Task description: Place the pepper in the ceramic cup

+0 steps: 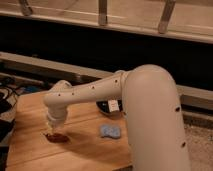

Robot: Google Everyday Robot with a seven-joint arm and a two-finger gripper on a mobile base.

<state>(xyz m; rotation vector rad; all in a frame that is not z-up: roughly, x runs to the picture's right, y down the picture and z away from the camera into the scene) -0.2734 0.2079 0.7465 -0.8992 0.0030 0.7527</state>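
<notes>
The pepper (58, 137) is a small, slim, dark red-brown piece lying on the wooden table (30, 145) at the front left. My gripper (52, 131) hangs from the white arm straight down over the pepper's left end, well above it. The ceramic cup is out of view or hidden behind the arm.
A pale blue lumpy sponge-like piece (110, 131) lies to the right of the pepper. A black bowl (110, 106) sits behind it, partly hidden by my arm. Dark cables (7, 95) lie off the table's left edge. The large white arm covers the right side.
</notes>
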